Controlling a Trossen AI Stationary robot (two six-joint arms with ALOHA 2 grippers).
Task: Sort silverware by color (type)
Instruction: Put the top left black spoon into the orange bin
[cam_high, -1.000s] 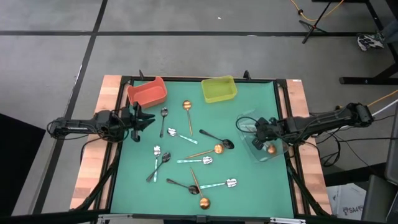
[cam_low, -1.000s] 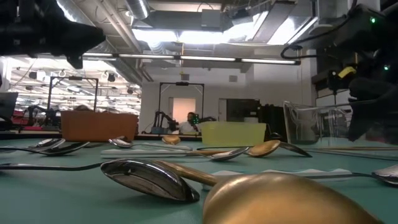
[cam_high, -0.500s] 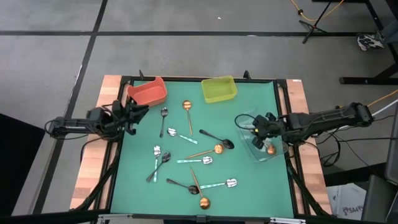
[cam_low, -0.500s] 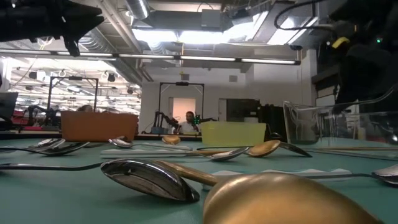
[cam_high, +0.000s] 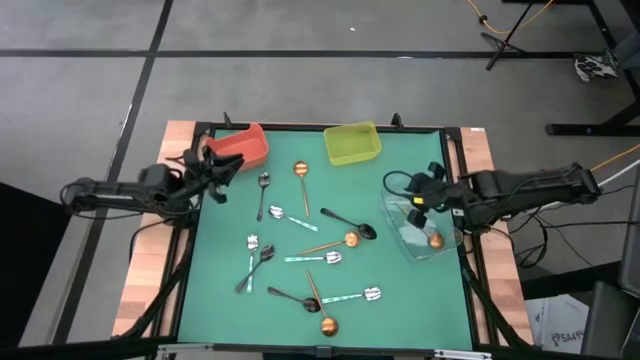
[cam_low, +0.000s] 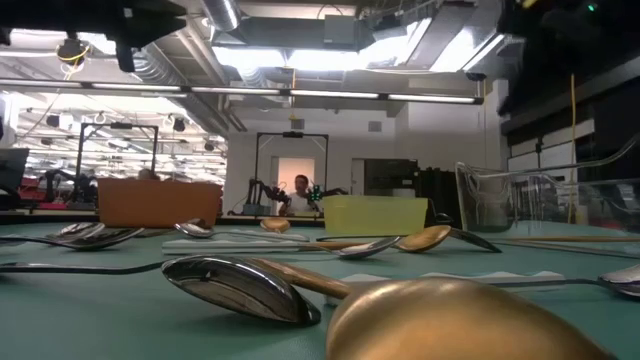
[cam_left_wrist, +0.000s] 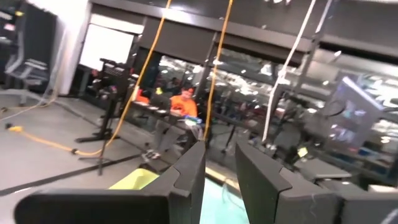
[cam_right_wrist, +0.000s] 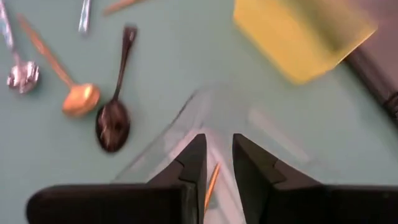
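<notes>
1. Just below my right hand (cam_high: 418, 197) sits the clear bin (cam_high: 400, 243), with one copper-gold spoon (cam_high: 435, 240) lying inside it; the hand hangs over the bin's rim, its fingers (cam_right_wrist: 186, 171) slightly parted and empty
2. Beside the red bin (cam_high: 240, 148), my left hand (cam_high: 222, 165) hovers off the tabletop (cam_high: 410, 300), pads a narrow gap apart, nothing between them
3. Between the two hands the rest of the silverware (cam_high: 310, 250) lies loose on the mat. Nearest the right hand is a black spoon (cam_high: 350, 222), its bowl turned toward the clear bin; just beyond it lies another copper-gold spoon (cam_high: 340, 241). Nearest the left hand is a silver spoon (cam_high: 263, 190)
4. I judge these spoons light, stiff and slick, lying nearly flat, so a pinch can skate off or flip one
5. I would take hold across the slim handle near its middle, fingers straddling it crosswise, not on the rounded bowl, which would likely squirt out
6. Several handles cross or touch farther from both hands, so I would pick the free ones first; the yellow-green bin (cam_high: 352, 143) looks empty to me
</notes>
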